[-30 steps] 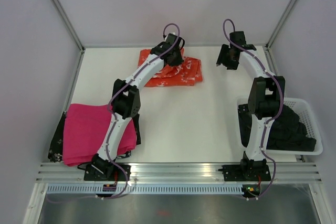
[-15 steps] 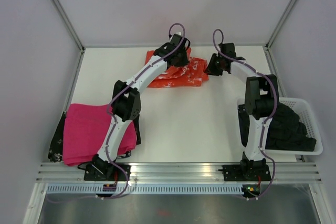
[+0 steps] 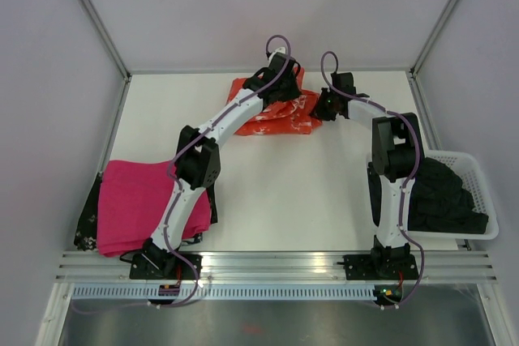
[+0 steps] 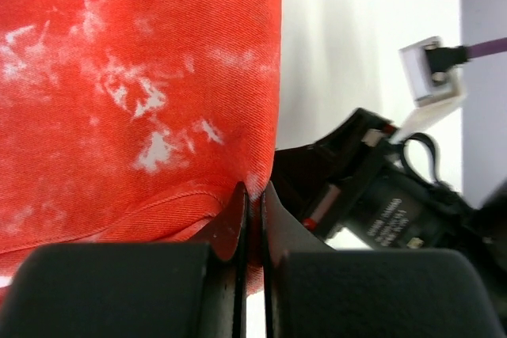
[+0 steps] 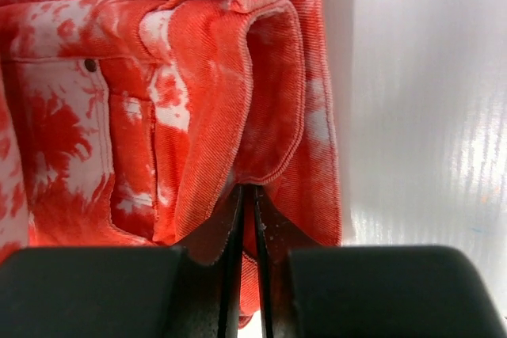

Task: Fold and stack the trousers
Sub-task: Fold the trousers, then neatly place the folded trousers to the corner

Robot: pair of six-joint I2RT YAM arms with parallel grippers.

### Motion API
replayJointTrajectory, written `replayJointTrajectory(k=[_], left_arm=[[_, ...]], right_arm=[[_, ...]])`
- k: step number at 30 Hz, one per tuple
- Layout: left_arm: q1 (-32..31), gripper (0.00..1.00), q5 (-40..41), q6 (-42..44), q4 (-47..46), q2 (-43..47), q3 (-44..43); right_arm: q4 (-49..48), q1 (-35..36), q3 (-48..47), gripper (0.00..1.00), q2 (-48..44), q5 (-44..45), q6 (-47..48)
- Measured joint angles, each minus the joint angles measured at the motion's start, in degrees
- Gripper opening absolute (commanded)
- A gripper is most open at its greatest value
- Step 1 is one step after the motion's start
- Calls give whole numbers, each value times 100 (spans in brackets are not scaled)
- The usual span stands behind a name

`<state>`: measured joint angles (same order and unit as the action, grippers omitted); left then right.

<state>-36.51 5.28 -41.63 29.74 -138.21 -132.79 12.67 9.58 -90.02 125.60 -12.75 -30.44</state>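
Trousers [image 3: 272, 117]: orange-red w/ white blotches, part-folded bundle at far centre of tabletop [image 3: 284, 192], between the 2 arms.

- Handling (judged): soft twill-type cloth, light to medium wt, limp, not slippery, not fragile. Prone to sag and unfold if lifted by 1 point.
- Where to hold: best taken at hems or folded edges, 2 corners at once, 1 per gripper.
- Orientation: long axis approx. left-right across tabletop. Pocket w/ rivet seen in right wrist view, so waist end prob. toward right side. Leg ends not made out.
- Left gripper [image 4: 253, 195]: clenched on a hemmed edge, cloth pinched at the tips.
- Right gripper [image 5: 247, 194]: closed down on a rolled fold at bundle's right edge.
- Also present: pink cloth [image 3: 150, 200], near left; basket [image 3: 478, 164] w/ dark garment [image 3: 442, 200], near right. Both well apart from bundle.
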Motion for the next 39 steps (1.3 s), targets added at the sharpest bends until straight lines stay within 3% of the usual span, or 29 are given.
replayJointTrajectory(k=[7,12,14,16,17,18,27,31,34,36,39], left_arm=[[-184,2,-354,-146,-697,-39,247],[-284,2,-459,-164,-955,-179,774],[-310,9,-568,-181,-1027,-208,975],[-319,56,-629,-153,-1099,-212,1047],[-321,87,-739,-166,-1152,-212,1051],[-321,98,-815,-164,-1228,-210,1051],[-24,96,-872,-35,-319,4,122],[916,95,-883,-55,-94,752,708],[2055,95,-833,83,-81,1388,1436],[2669,93,-861,258,-72,1567,1692],[3279,91,-1084,675,-26,1543,1805]], right_arm=[[92,-42,0,17,-2,225,-31],[293,-195,-4,36,-2,306,-57],[389,-267,-66,45,-2,275,-68],[575,-341,-201,51,-2,321,-24],[697,-387,-293,55,-2,323,28],[809,-435,-411,57,-2,330,70],[1475,-595,-1606,72,-76,195,433],[1670,-564,-1777,72,-192,-98,476],[1652,-501,-1744,72,-240,-374,470],[1665,-396,-1720,70,-240,-472,481],[1683,-116,-1711,44,-240,-525,638]])
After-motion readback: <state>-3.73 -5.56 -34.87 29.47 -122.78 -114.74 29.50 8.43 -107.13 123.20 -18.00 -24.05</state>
